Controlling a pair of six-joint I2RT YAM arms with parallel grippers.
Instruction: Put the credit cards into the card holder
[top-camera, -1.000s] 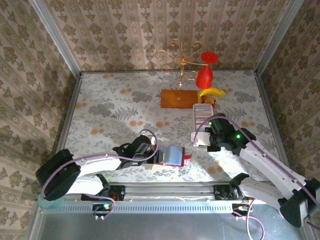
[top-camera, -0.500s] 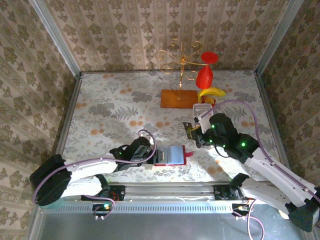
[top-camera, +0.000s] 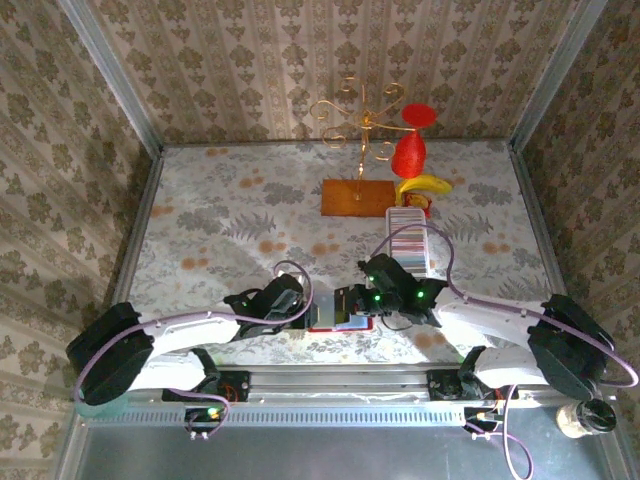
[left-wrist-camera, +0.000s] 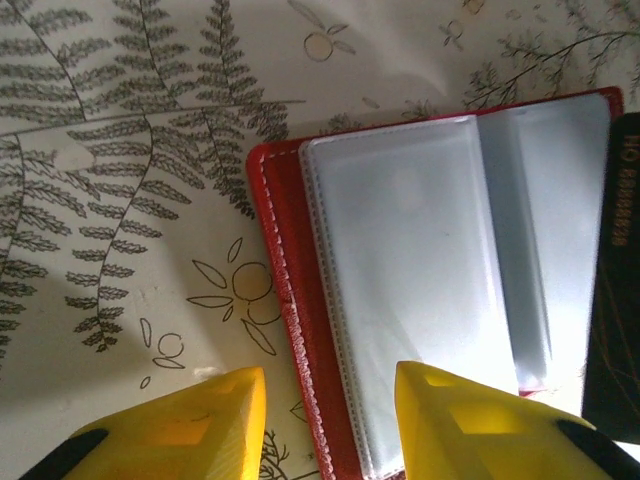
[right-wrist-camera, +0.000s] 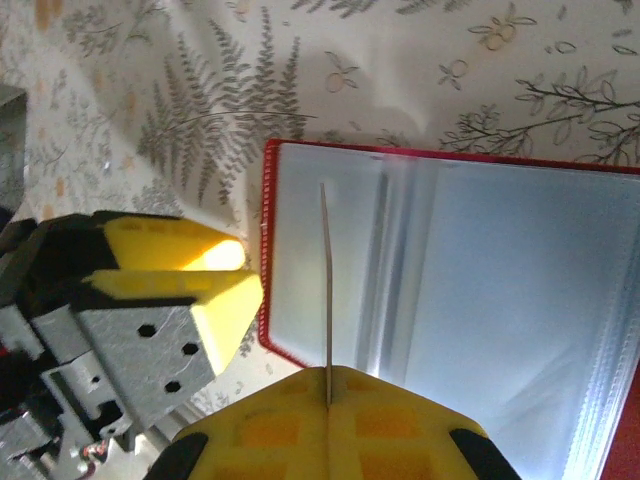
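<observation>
Right gripper (right-wrist-camera: 328, 385), tight on a credit card (right-wrist-camera: 325, 280), now over card holder (right-wrist-camera: 500, 280); left gripper (left-wrist-camera: 330, 385) less spread.

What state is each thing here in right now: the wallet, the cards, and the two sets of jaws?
Card holder: open, lying flat, clear pockets up.
Held card: pinched on edge over the open holder.
Other cards: standing in a row in the white tray.
Left jaws: apart, astride the holder's red edge.
Right jaws: shut on the held card.
</observation>
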